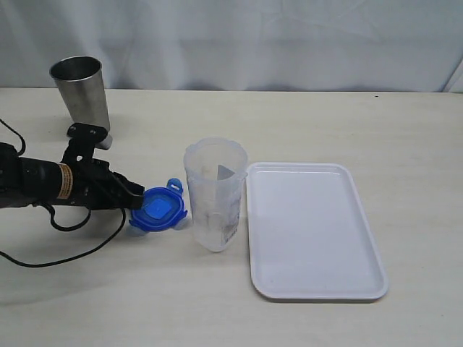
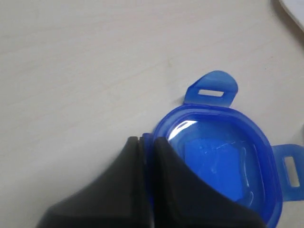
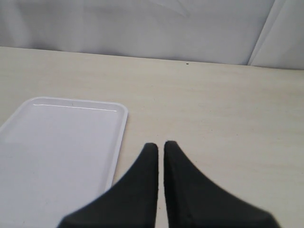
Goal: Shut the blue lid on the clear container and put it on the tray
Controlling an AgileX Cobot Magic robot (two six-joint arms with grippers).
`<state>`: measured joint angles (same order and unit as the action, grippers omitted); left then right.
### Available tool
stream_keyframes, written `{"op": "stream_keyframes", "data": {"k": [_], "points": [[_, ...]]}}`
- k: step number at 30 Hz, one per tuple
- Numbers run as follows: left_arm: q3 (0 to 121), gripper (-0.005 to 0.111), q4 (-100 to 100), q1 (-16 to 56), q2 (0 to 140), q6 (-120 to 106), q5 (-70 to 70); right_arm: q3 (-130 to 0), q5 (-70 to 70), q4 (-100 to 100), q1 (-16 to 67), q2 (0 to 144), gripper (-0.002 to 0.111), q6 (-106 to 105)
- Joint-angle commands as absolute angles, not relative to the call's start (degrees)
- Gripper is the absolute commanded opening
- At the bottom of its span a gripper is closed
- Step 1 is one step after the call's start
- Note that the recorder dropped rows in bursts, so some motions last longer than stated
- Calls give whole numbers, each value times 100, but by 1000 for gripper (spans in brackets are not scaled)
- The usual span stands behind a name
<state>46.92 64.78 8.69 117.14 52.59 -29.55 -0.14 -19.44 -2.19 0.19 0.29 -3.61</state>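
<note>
White tray (image 1: pixel 311 231), blue lid (image 1: pixel 158 210), clear container (image 1: pixel 215 195), grey steel tumbler (image 1: pixel 81 90), beige table (image 1: pixel 289 123)

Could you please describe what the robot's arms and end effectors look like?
The left arm is black, with a tan band near the wrist and thin black cables trailing from it. The left end effector and right end effector look alike: two matte black fingers each, broad at the base and tapering to narrow tips. The right arm itself is unseen.

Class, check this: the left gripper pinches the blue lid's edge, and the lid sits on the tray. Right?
No: the exterior view shows the blue lid left of the clear container, off the tray. The left gripper does pinch its edge.
</note>
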Motion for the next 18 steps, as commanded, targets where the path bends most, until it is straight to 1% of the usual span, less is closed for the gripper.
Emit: {"op": "stream_keyframes", "data": {"k": [1,7,18], "points": [[4669,0,6699,872,11718,5289,-2712,0,-1953,-215,-17,0,5,-365],[4652,0,6699,872,11579,5289,-2123,0,-1953,-215,-17,0,5,-365],[4615,0,6722,872,9773,5426,-2062,0,-1953,-215,-17,0,5,-365]]}}
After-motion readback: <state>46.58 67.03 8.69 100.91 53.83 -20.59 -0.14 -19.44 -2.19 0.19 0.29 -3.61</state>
